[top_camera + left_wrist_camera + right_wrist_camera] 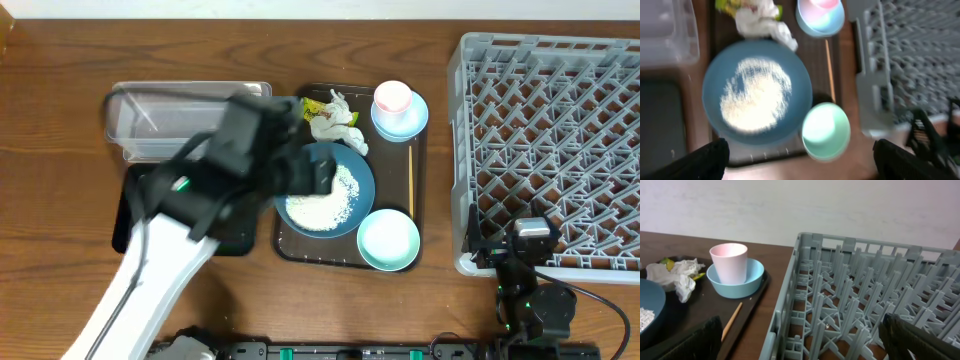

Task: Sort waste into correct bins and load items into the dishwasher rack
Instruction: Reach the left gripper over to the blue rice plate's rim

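left pincer (799,159): jaws wide (arm blurred, stretched forward) | right pincer (802,336): jaws wide, arm folded back

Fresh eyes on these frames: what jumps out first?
The big grey dishwasher rack fills the right side, with nothing visible in it. At centre, a heap of white rice sits in the dark blue dish on the brown tray, and the left gripper hangs open above it.

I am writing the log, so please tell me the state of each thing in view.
dark blue dish, upright, rice inside
pink cup, upright in the saucer
pale blue bowl, upright, empty
tissue, crumpled
wooden stick, lying flat
clear tub, empty
rack, empty as far as seen
left gripper, open
right gripper, open
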`<act>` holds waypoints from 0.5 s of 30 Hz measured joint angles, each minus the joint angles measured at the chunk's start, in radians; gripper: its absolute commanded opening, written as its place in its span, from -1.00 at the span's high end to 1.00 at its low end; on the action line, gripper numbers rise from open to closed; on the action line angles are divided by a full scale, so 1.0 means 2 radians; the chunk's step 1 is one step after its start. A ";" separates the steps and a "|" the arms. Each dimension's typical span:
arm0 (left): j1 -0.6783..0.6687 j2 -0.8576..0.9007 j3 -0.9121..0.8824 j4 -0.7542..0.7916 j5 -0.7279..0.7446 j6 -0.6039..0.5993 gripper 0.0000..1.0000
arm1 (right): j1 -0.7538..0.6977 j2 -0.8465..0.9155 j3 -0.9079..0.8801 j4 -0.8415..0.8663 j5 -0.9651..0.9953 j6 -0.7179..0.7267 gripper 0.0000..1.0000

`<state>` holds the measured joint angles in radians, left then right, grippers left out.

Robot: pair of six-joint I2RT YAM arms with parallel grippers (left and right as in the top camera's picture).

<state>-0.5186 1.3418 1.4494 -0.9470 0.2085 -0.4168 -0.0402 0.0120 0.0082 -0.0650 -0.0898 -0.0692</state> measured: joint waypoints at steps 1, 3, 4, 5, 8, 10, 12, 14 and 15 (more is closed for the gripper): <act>-0.006 0.016 0.003 0.014 -0.006 0.000 -0.88 | 0.000 0.000 0.000 0.000 0.000 0.000 -0.98; -0.017 0.045 0.004 0.034 -0.014 0.001 -0.88 | 0.000 0.000 0.000 0.000 0.000 0.000 -0.98; -0.022 0.059 0.005 0.037 -0.016 0.001 -0.88 | 0.000 0.000 0.000 0.000 0.000 0.000 -0.98; -0.025 0.071 0.004 0.038 -0.017 0.001 -0.88 | 0.000 0.000 0.000 0.000 0.000 0.000 -0.99; -0.034 0.104 0.005 0.045 -0.019 -0.001 -0.88 | 0.000 0.000 0.000 0.000 0.000 0.000 -0.98; -0.039 0.123 0.005 0.053 -0.020 -0.001 -0.88 | 0.000 0.000 0.000 0.000 0.000 0.000 -0.99; -0.049 0.141 0.005 0.059 -0.028 -0.001 -0.88 | 0.000 0.000 0.000 0.000 0.000 0.000 -0.98; -0.065 0.159 0.005 0.060 -0.048 -0.001 -0.88 | 0.000 0.000 0.000 0.000 0.000 0.000 -0.98; -0.077 0.168 0.005 0.061 -0.064 -0.001 -0.88 | 0.000 0.000 0.000 0.000 0.000 0.000 -0.98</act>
<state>-0.6727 1.6775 1.4586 -0.8257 0.0803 -0.4194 -0.0402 0.0120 0.0082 -0.0650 -0.0898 -0.0689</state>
